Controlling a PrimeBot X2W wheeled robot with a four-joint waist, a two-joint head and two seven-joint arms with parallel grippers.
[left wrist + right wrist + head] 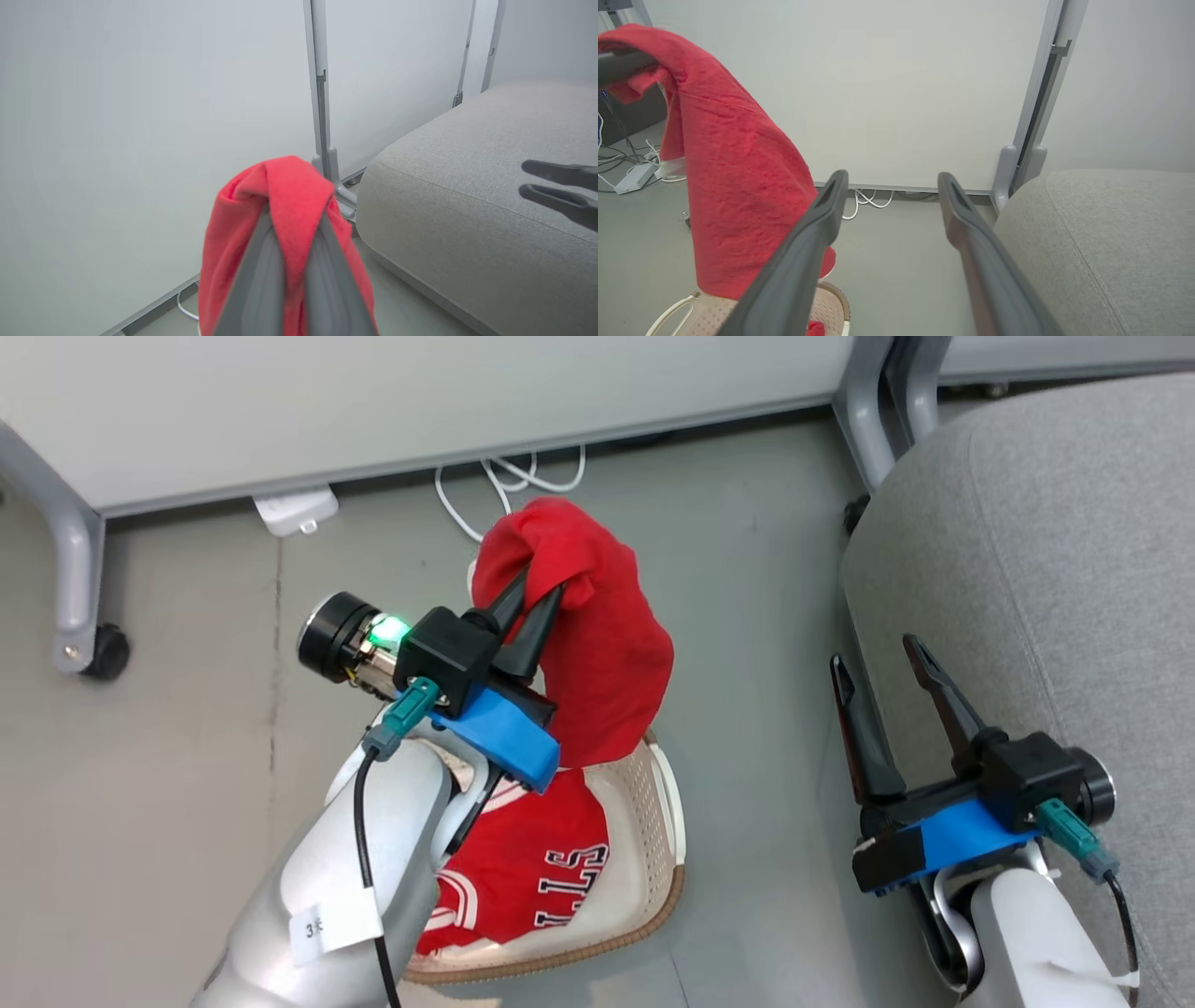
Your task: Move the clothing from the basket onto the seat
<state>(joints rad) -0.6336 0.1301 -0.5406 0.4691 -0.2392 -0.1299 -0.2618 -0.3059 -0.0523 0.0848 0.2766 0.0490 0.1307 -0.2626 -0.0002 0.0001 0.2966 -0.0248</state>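
Behind the basket [668,821], white cables [509,476] and perhaps a power strip [297,511].

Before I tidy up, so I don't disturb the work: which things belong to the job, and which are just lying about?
Job: plain red garment in the left gripper; red jersey; laundry basket; grey seat.
Lying about: white cables; white adapter box.

White cables [509,476] and a white power strip [294,511] on grey floor [187,756] by a pale partition [373,401]
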